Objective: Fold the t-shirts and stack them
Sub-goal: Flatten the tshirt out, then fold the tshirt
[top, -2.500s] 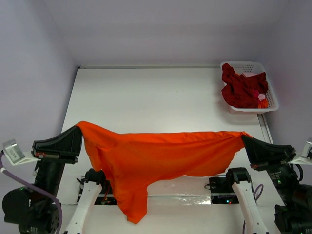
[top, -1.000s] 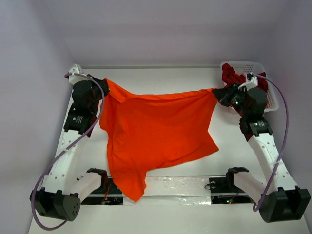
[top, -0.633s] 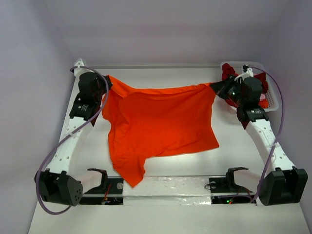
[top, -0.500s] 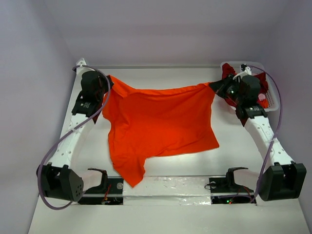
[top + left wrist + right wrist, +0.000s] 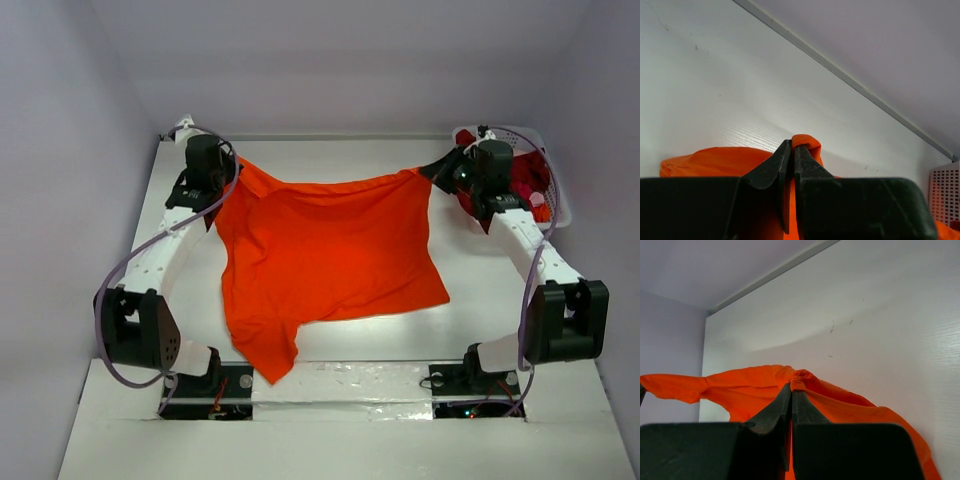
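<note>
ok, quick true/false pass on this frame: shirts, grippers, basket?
1. The left gripper and the right gripper are both shut on the orange t-shirt. True.
2. The orange t-shirt is folded in half. False: it is spread open between the grippers.
3. The dark red t-shirt lies flat on the table. False: it is bunched in the white basket.
4. The white basket sits at the table's far right corner. True.
</note>
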`<state>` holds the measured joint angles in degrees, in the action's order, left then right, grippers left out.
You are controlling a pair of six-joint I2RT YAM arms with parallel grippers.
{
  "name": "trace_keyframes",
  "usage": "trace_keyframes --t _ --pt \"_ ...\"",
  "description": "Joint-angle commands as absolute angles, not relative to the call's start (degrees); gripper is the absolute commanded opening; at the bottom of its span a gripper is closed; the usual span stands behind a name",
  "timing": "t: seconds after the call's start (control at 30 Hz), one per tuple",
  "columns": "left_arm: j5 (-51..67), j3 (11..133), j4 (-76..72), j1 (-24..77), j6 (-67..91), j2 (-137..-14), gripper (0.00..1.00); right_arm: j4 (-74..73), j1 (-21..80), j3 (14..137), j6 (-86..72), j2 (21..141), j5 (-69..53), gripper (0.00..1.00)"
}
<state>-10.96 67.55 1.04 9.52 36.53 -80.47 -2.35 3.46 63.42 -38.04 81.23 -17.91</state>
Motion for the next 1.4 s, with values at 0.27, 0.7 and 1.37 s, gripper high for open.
trace_keyframes --t 0.27,0.7,1.37 --pt "-10.02 73.39 -3.95 8.09 37.26 -87.80 0.00 0.18 3.87 72.33 -38.94 87.18 -18.54 0.00" --pt "-7.30 82.09 -1.84 4.92 38.14 -99.23 0.00 -1.76 3.87 79.36 -40.34 98.25 -18.72 0.00" --pt "-5.62 90.44 3.34 3.16 38.85 -108.98 0.00 -3.87 3.87 88.33 -42.71 107.58 -21.27 0.00"
